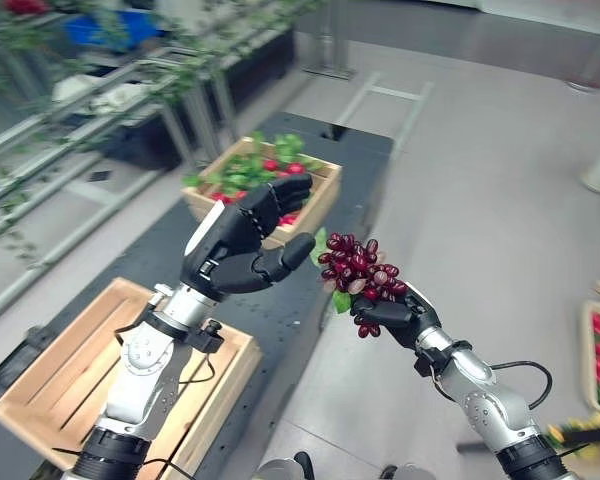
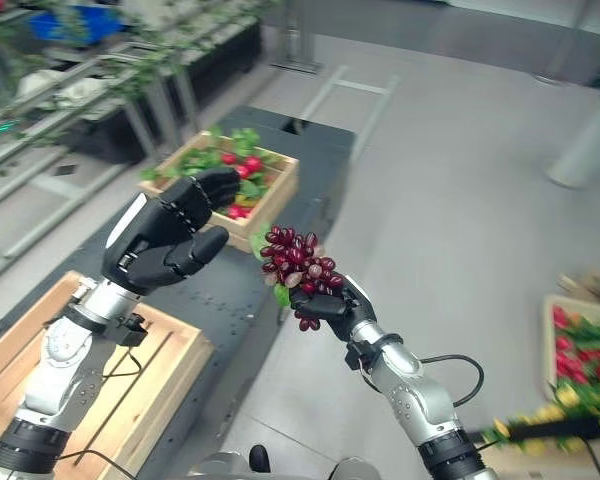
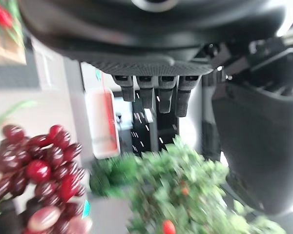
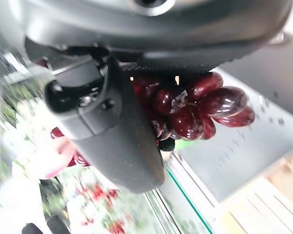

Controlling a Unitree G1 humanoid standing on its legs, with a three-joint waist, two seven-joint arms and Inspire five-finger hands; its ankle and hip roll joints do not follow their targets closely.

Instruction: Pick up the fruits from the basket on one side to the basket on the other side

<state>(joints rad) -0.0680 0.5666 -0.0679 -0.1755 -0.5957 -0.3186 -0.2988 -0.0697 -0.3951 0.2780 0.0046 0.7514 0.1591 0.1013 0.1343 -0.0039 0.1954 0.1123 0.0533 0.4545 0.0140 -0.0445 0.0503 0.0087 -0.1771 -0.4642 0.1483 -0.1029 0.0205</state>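
Grapes (image 1: 358,268) held above grey floor (image 1: 460,200).

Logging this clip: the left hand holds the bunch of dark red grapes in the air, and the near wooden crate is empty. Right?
Not quite: the right hand holds the grapes, fingers curled round them in the right wrist view. The left hand holds nothing. The near wooden crate is empty.

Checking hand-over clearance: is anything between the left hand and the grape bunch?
No. In the left eye view an empty gap separates the open left hand from the grape bunch held in the right hand; only the dark table lies below.
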